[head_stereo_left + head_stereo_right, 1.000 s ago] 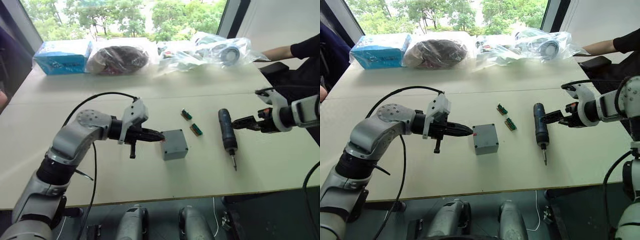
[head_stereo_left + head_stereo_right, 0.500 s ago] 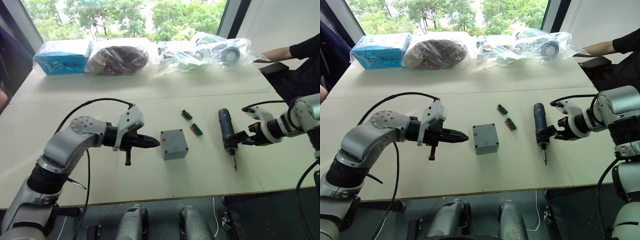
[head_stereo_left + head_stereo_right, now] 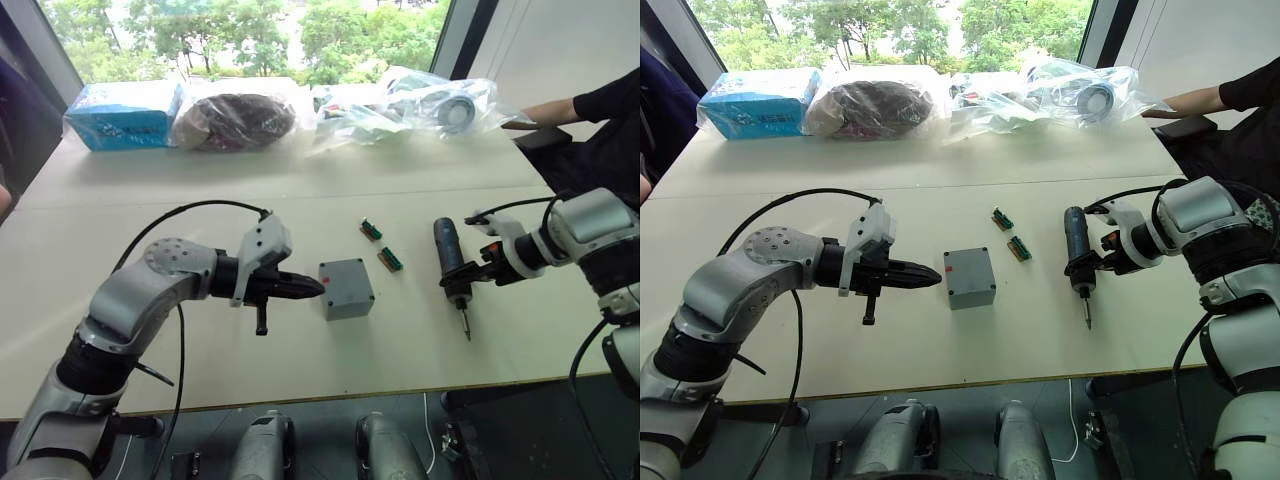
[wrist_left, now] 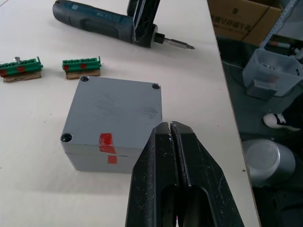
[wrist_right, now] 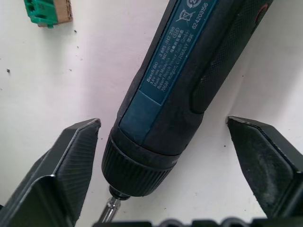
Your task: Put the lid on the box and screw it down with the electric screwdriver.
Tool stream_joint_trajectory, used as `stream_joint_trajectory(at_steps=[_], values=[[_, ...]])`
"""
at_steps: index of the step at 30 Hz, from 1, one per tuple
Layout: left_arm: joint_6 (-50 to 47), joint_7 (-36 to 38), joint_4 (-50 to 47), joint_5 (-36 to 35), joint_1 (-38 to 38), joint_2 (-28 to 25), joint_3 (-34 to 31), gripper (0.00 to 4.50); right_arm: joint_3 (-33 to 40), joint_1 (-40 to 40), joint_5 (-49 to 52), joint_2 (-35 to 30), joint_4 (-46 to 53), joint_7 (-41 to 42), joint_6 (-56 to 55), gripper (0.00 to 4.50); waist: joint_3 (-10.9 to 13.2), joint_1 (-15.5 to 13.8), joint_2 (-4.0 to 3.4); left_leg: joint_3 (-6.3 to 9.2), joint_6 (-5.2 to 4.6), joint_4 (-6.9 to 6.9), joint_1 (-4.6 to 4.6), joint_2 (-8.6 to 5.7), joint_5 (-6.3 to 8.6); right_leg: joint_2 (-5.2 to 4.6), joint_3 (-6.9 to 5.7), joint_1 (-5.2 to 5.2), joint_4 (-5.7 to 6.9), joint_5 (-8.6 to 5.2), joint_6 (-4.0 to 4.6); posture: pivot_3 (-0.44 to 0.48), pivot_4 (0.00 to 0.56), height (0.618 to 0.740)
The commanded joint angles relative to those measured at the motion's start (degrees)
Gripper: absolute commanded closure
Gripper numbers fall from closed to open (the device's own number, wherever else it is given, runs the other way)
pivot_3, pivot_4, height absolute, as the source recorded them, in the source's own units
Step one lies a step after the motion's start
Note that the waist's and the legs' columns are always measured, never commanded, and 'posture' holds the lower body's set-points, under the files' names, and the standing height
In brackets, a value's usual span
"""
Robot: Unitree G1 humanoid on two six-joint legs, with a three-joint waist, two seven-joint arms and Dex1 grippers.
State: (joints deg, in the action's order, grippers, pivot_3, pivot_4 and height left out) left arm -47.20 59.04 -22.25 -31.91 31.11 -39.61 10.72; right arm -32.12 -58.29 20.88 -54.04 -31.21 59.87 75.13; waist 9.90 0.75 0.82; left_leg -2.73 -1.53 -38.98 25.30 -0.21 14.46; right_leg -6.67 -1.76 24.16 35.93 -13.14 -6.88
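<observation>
Bare table (image 3: 300, 350) lies open between the box (image 3: 345, 288) and the electric screwdriver (image 3: 449, 263); two green connector pieces (image 3: 381, 245) crowd the far side, and plastic bags (image 3: 400, 100) line the back edge.

My two head views look forward and down over the counter (image 3: 420, 190) from slightly offset eyes, sharing the same scene, while my left wrist view sits close to the left of the box (image 4: 111, 123) and my right wrist view almost against the electric screwdriver (image 5: 189, 80).
</observation>
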Motion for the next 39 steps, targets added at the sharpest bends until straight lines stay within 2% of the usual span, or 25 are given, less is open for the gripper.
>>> stream_joint_trajectory(at_steps=[1,4,8,11,14,15,17,20,21,23,25,30,35,39], values=[[0.55,-0.27,-0.86,-0.62,0.49,0.42,-0.65,4.50,-2.20,1.44,-3.32,2.32,-0.41,0.98,-0.79,1.67,-0.05,-0.05,0.08,0.01,0.00,-0.01,0.00,0.00,0.00,0.00,0.00,-0.01,0.00,0.00,0.00,0.000,0.150,0.740],[0.94,-0.01,0.14,-0.40,1.09,0.62,-0.56,4.50,0.61,0.69,-4.89,3.87,-1.46,-0.64,-0.05,2.68,-0.10,0.01,0.16,0.03,0.01,0.00,0.00,0.00,0.00,0.00,-0.01,0.00,0.02,0.00,0.00,0.000,0.150,0.740],[2.38,1.15,2.30,0.43,1.78,0.56,0.02,4.50,8.90,-0.94,-5.20,4.90,-2.67,-4.74,2.35,2.72,-0.10,0.30,0.17,0.00,0.02,0.00,-0.03,0.02,0.00,0.03,-0.02,0.00,0.04,0.01,0.00,0.000,0.150,0.740],[3.52,2.19,4.16,1.00,2.51,0.60,0.39,4.50,15.52,-0.39,-5.43,3.73,2.14,-8.85,1.30,2.72,0.05,0.01,-0.07,-0.03,0.05,0.00,0.02,0.01,-0.02,0.01,0.01,0.11,0.08,0.01,0.00,0.000,0.150,0.740],[5.38,3.58,7.55,2.25,3.95,0.89,1.00,4.50,26.74,-0.20,-2.53,4.79,9.59,-13.43,3.52,2.72,0.30,-0.26,-0.50,-0.07,0.05,0.01,0.13,-0.04,-0.02,-0.03,0.04,0.23,0.12,0.02,-0.02,0.000,0.150,0.740],[5.96,3.81,8.76,2.73,4.52,1.19,1.27,4.50,35.07,1.20,0.51,7.25,15.91,-15.05,3.40,2.72,0.32,-0.30,-0.52,-0.06,0.05,0.02,0.18,-0.04,-0.03,-0.03,0.04,0.28,0.15,0.03,-0.04,0.000,0.150,0.740],[6.53,4.04,10.06,3.10,5.14,1.66,1.46,4.50,46.43,3.75,4.43,11.55,25.49,-17.67,3.25,2.72,0.33,-0.21,-0.53,-0.04,0.05,0.07,0.19,-0.04,-0.03,0.00,0.00,0.30,0.16,0.03,-0.06,0.000,0.150,0.740],[7.15,4.43,10.69,3.40,4.93,2.18,1.51,4.50,61.62,10.37,11.07,24.34,46.20,-24.38,-5.22,2.72,0.33,-0.19,-0.54,-0.03,0.05,0.16,0.17,0.00,-0.03,0.08,-0.01,0.32,0.16,0.02,-0.07,0.000,0.150,0.740],[7.49,4.25,11.21,3.91,5.11,2.84,2.09,4.50,64.71,12.84,13.34,29.27,52.79,-27.03,-6.73,2.72,0.33,-0.23,-0.54,0.01,0.05,0.17,0.17,0.01,-0.03,0.13,-0.01,0.31,0.15,0.01,-0.07,0.000,0.150,0.740],[7.98,4.14,12.16,4.68,5.74,4.03,3.02,4.50,67.76,15.63,17.68,36.47,59.89,-31.41,-6.40,2.72,0.32,-0.59,-0.54,0.12,0.08,0.20,0.17,0.05,-0.04,0.17,-0.05,0.28,0.16,-0.01,-0.08,0.000,0.150,0.740],[8.37,4.60,13.04,5.26,6.28,4.59,3.30,4.50,68.28,17.09,20.52,40.64,62.87,-34.59,-7.00,2.72,0.32,-0.94,-0.54,0.10,0.12,0.14,0.14,0.04,-0.07,0.13,-0.04,0.21,0.19,0.00,-0.08,0.000,0.150,0.740],[11.67,5.81,17.24,8.61,9.80,7.28,5.92,4.50,56.30,29.33,17.26,48.15,70.60,-37.02,-19.34,2.72,0.32,-1.36,-0.54,0.07,0.12,0.02,0.10,-0.05,-0.07,0.04,0.00,0.13,0.17,0.05,-0.10,0.000,0.150,0.740],[14.01,6.89,19.33,11.42,11.16,8.65,8.35,4.50,45.03,37.35,9.63,48.73,69.39,-37.69,-31.16,2.72,0.33,-0.88,-0.59,0.03,0.12,0.04,0.08,-0.13,-0.07,0.13,0.03,0.18,0.22,0.05,-0.11,0.000,0.150,0.740],[16.01,7.84,20.94,14.33,10.90,8.80,10.66,4.50,40.34,39.69,5.03,48.27,66.79,-38.51,-38.84,2.72,0.34,-0.59,-0.59,0.05,0.12,0.06,0.09,-0.10,-0.07,0.21,0.03,0.20,0.21,0.04,-0.11,0.000,0.150,0.740]])
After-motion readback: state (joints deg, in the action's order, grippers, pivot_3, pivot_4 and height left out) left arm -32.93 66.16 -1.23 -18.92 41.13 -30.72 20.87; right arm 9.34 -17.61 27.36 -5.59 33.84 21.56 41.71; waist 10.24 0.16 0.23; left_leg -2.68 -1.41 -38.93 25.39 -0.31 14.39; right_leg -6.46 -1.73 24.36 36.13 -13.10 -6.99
